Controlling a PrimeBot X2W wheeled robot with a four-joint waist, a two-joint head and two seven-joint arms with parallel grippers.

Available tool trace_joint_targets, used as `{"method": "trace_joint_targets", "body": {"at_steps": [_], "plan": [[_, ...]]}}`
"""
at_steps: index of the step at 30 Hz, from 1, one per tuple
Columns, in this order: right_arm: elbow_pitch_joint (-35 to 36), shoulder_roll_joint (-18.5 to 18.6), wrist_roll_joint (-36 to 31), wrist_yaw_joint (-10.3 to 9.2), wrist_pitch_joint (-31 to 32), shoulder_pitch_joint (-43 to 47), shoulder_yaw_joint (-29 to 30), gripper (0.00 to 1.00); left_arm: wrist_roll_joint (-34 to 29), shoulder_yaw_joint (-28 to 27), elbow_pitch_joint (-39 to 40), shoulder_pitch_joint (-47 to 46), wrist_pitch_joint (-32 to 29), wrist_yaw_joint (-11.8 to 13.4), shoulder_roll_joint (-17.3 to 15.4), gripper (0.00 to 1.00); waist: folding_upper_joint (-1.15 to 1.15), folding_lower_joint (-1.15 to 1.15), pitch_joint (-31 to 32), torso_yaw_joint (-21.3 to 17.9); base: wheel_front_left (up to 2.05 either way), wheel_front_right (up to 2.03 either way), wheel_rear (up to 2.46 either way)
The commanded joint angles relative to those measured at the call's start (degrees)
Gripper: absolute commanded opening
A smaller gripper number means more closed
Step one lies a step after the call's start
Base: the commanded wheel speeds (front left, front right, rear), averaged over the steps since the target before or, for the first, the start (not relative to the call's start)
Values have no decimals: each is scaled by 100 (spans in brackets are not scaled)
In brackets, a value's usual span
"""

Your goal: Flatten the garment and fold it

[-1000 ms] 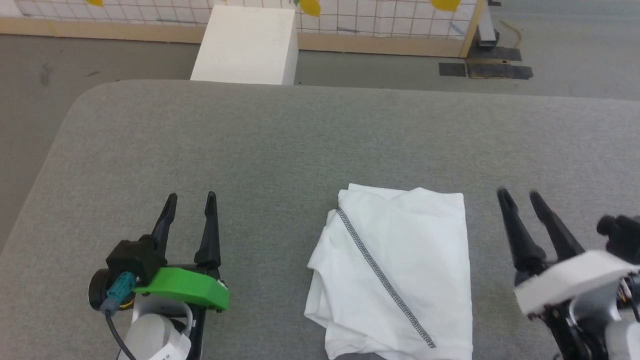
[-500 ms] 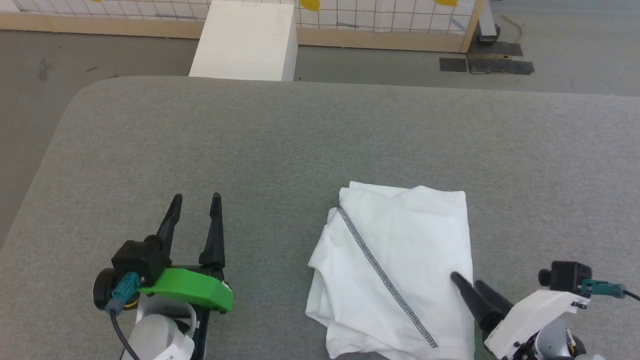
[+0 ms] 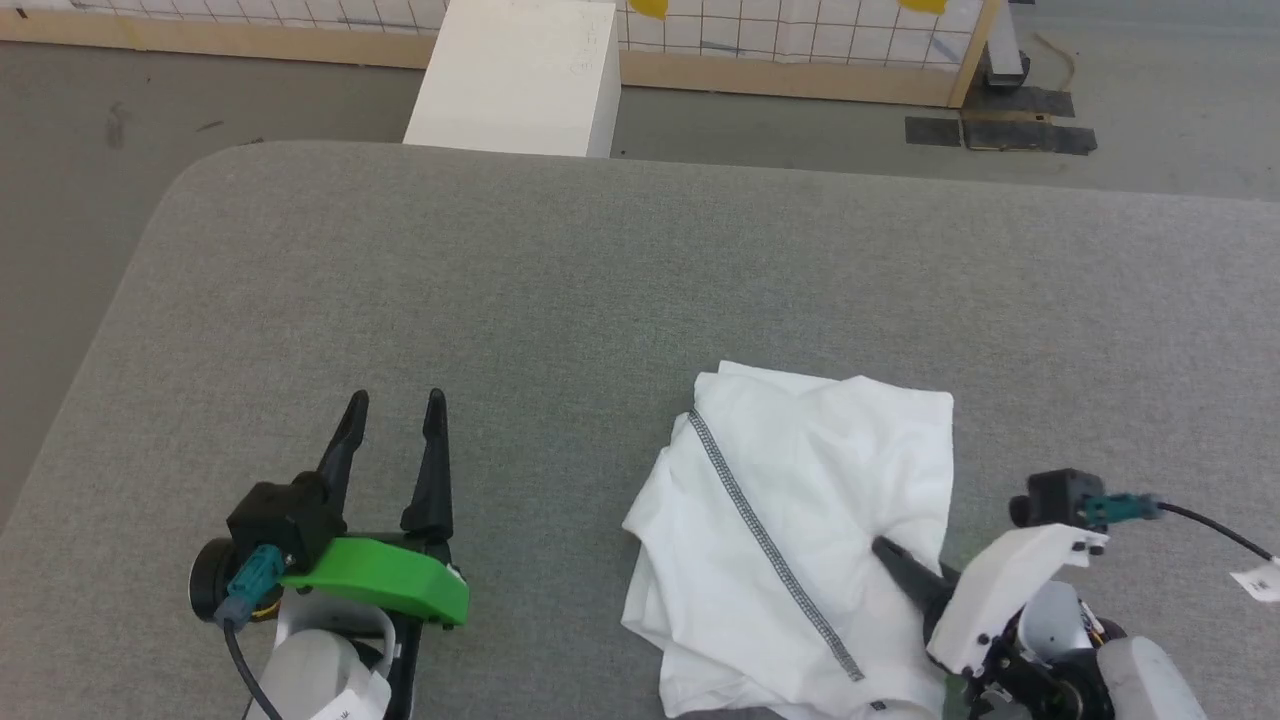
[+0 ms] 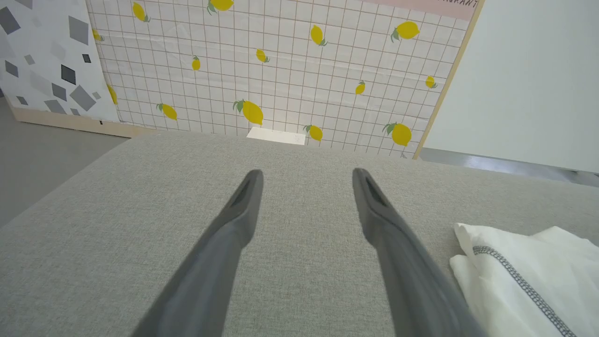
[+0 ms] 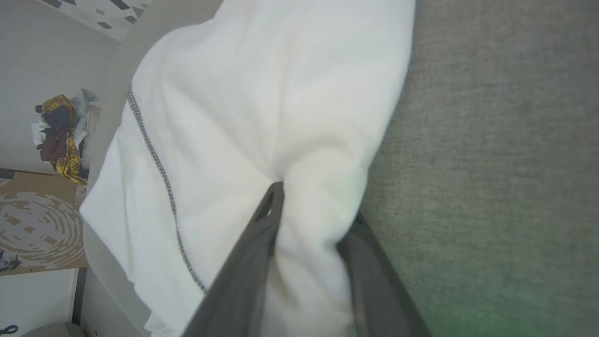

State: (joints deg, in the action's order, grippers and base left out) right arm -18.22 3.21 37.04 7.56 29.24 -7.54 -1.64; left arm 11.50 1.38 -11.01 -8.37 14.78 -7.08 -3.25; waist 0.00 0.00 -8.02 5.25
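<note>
The garment [image 3: 800, 480] is a white T-shirt with a grey zigzag seam, lying crumpled in a rough fold at the near right of the grey padded table [image 3: 600, 280]. My right gripper [image 3: 890, 550] reaches in from its right edge. In the right wrist view the right gripper [image 5: 316, 203] has a bulge of the garment [image 5: 257, 93] pinched between its fingers, one finger partly under the cloth. My left gripper [image 3: 397, 400] hovers open over bare table to the left, with the garment [image 4: 538, 262] at the lower right beyond the left gripper [image 4: 307, 173].
A rigid white box [image 3: 520, 70] stands on the floor behind the table's far edge. A lemon-print grid panel [image 4: 281, 70] lines the back wall. A pile of clothes [image 5: 61, 126] lies off the table. The table's left edge curves close to my left arm.
My right gripper swung from beside the garment's far right corner down onto its right edge and closed on the cloth, which bunched up. The left gripper stayed put; the camera shifted slightly.
</note>
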Motion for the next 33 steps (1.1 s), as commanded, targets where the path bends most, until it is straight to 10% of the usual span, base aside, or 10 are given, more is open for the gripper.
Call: {"method": "trace_joint_targets", "body": {"at_steps": [1,8,17,33], "plan": [[-47,-33,-221,-8,175,-10,-84,0,-23,-1,-12,18,22,-40,0,100,0,0,-4,-23,0,0,0],[864,100,-1860,-8,1050,-228,-241,0,-47,-122,106,48,22,-40,-30,100,0,0,-115,-460,0,0,0],[1759,1604,-2954,-8,1552,-850,-826,0,-164,-102,424,-168,22,-40,-119,100,0,0,-515,-1464,0,0,0],[-60,2794,-3703,-8,-78,-2351,-547,0,-320,9,909,-721,-205,-35,-567,100,0,0,-1602,-2507,0,0,0]]}}
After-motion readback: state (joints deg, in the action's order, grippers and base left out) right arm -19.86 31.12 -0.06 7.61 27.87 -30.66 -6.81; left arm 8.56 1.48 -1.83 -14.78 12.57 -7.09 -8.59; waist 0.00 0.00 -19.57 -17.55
